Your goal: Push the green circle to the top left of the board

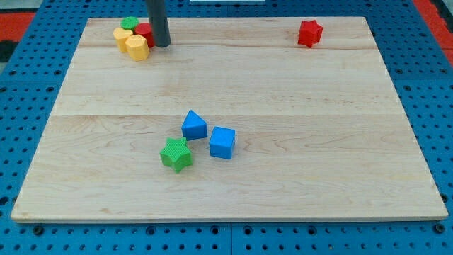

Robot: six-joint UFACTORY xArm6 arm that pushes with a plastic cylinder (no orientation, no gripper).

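Observation:
The green circle (129, 23) sits at the board's top left, partly hidden in a tight cluster with a red block (145, 32) and two yellow blocks (136, 47) (122, 35). My tip (162, 44) rests on the board just right of this cluster, next to the red block; whether it touches cannot be told. The green circle lies up and left of the tip, behind the red block.
A red star (309, 33) lies near the top right. Near the middle bottom are a blue triangular block (194, 125), a blue cube (222, 142) and a green star (176, 154). The wooden board (283, 184) lies on a blue pegboard table.

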